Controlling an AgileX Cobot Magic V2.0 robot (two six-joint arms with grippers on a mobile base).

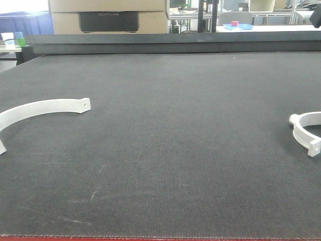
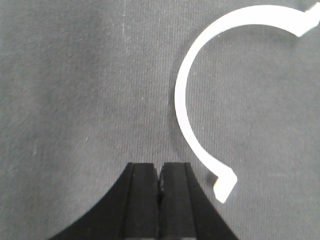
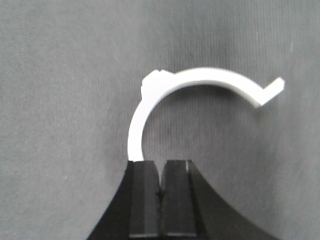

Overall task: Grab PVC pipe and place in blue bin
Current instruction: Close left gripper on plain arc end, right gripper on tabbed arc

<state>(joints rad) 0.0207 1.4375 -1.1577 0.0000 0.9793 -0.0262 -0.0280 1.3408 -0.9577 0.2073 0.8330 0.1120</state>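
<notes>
Mostly open mat between pipe pieces

Two white PVC pieces are lying on one dark mat: a left PVC piece and a right PVC piece. One blue bin and one cardboard box are standing behind the mat. Two black grippers are showing, the left gripper and the right gripper, one in each wrist view.
</notes>
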